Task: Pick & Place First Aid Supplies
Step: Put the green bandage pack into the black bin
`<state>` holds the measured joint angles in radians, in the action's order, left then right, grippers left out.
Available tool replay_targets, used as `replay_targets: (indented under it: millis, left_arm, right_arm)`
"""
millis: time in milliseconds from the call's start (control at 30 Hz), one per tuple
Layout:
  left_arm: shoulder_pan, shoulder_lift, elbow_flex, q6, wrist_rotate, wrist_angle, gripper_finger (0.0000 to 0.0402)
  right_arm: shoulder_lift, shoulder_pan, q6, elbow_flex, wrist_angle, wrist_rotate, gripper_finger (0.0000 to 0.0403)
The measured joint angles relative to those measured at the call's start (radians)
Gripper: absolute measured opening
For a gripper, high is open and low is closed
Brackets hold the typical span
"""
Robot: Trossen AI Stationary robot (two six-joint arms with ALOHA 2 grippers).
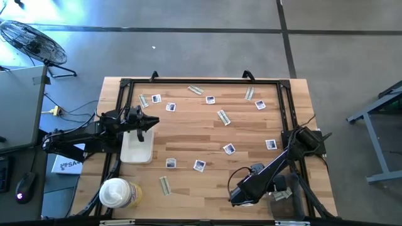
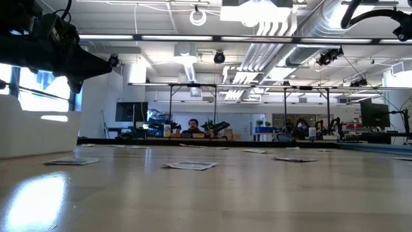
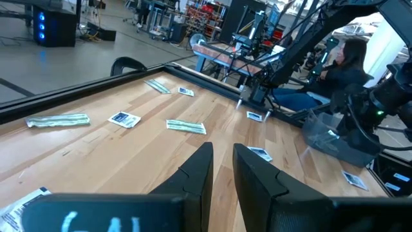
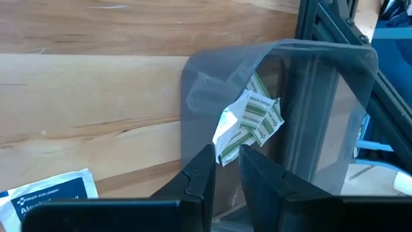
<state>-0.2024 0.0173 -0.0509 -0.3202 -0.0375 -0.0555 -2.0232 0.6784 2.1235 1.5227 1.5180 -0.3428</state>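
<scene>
Right tool (image 4: 224,161) empty, facing crumpled green-striped strips (image 4: 252,122) in grey bin (image 4: 322,96), near right; left tool (image 3: 222,169) hovering above white tray (image 1: 137,149), fingers nearly together, empty.

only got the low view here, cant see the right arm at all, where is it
Observer: The right gripper is low at the table's near right corner, facing a grey translucent bin.
Operator: anything in that bin
Observer: Crumpled green-striped strips sit at its mouth, just ahead of the gripper; it does not hold them.
Operator: and the dark arm top left in my view
Observer: That is the left gripper, hovering over the far end of the white tray on the table's left side.
</scene>
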Motion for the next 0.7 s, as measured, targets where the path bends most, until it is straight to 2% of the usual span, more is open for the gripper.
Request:
replay_targets:
  millis: [467, 700]
  left_arm:
    - [0.000, 0.000, 0.000, 0.000, 0.000, 0.000, 0.0060]
    - [0.000, 0.000, 0.000, 0.000, 0.000, 0.000, 0.0060]
  right_arm:
    - [0.001, -0.038, -0.012, -0.003, -0.027, -0.008, 0.0063]
    - [0.002, -0.037, -0.011, -0.084, -0.100, -0.068, 0.0063]
